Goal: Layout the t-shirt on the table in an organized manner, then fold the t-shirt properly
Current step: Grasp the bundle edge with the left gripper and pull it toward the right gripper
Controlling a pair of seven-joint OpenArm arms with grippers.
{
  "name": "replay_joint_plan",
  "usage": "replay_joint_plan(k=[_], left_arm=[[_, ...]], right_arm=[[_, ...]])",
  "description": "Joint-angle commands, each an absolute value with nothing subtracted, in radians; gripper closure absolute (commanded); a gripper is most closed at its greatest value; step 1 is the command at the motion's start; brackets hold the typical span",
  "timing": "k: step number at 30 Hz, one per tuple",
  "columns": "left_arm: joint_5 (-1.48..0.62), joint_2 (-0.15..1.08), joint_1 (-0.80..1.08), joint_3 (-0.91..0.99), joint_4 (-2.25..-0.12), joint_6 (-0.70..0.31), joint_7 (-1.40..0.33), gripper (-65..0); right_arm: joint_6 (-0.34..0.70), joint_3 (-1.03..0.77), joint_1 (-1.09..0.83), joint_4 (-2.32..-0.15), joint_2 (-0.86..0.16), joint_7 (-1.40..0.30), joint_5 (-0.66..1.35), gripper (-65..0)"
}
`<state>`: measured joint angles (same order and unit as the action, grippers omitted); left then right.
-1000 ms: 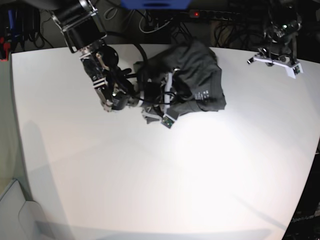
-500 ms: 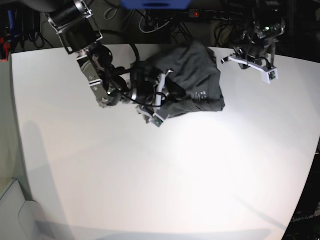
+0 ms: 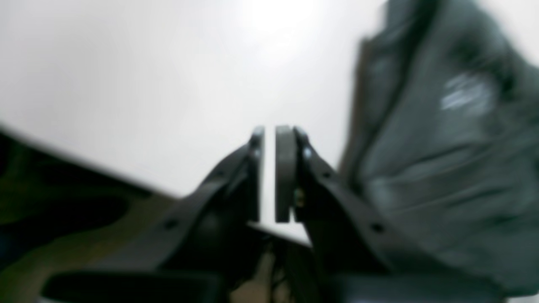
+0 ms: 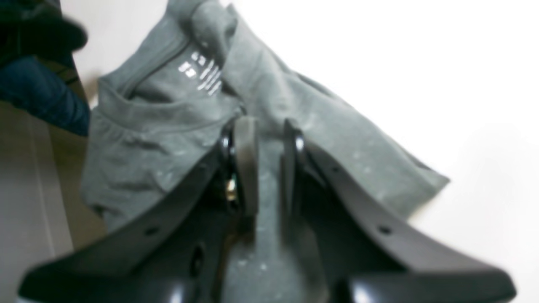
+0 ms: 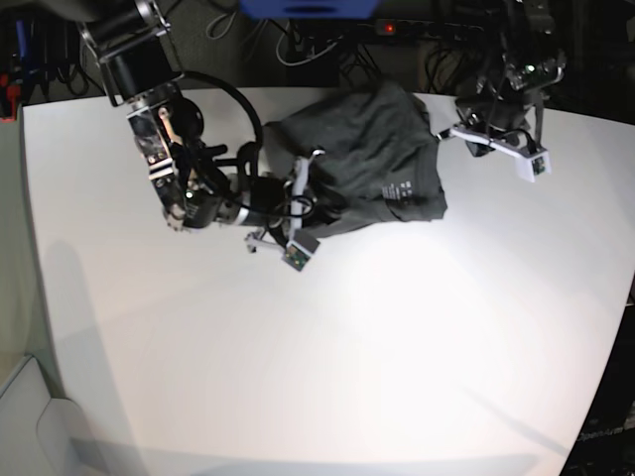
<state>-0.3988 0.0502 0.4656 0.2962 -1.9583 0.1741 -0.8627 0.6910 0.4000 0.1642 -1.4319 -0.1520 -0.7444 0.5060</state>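
We see t-shirt [image 5: 372,159] bunched, nothing laid out or folded; right gripper [image 4: 264,130] part open and empty above cloth, left gripper [image 3: 269,134] nearly closed, empty.

A tangle of dark cables [image 5: 317,45] and a power strip [image 5: 417,28] with a small red light lie behind the far edge, beside a blue object [image 5: 308,8].

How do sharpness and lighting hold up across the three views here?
Left wrist view: heavily blurred, the t-shirt smeared, glare on the table. Right wrist view: soft focus, table at right blown out to white. Base view: fairly sharp, strong glare patch mid-table, curved edges suggesting wide-angle distortion.
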Motion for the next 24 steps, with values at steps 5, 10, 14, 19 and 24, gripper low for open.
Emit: replay_joint_plan(k=[5, 10, 14, 19, 24], left_arm=[[-0.595, 0.102, 0.475, 0.300, -1.979, 0.173, -0.852, -39.8], [-0.750, 0.154, 0.472, 0.300, -1.969, 0.171, -0.848, -51.2], [-0.840, 0.170, 0.417, 0.303, -1.913, 0.084, -0.854, -51.6], [-0.855, 0.157, 0.348, 0.298, -1.781, 0.024, -0.855, -51.6], [-0.849, 0.145, 0.312, 0.278, -1.724, 0.024, -0.855, -51.6]], right_arm=[[0.698, 0.394, 0.168, -1.448, -0.154, -0.720, 0.526, -9.6], [0.698, 0.395, 0.165, -1.448, -0.156, -0.723, 0.526, -9.6], [0.698, 0.397, 0.165, -1.448, -0.156, -0.723, 0.526, -9.6], [0.698, 0.392, 0.163, -1.448, -0.165, -0.725, 0.526, -9.6], [0.698, 0.390, 0.166, -1.448, -0.177, -0.725, 0.526, -9.6]])
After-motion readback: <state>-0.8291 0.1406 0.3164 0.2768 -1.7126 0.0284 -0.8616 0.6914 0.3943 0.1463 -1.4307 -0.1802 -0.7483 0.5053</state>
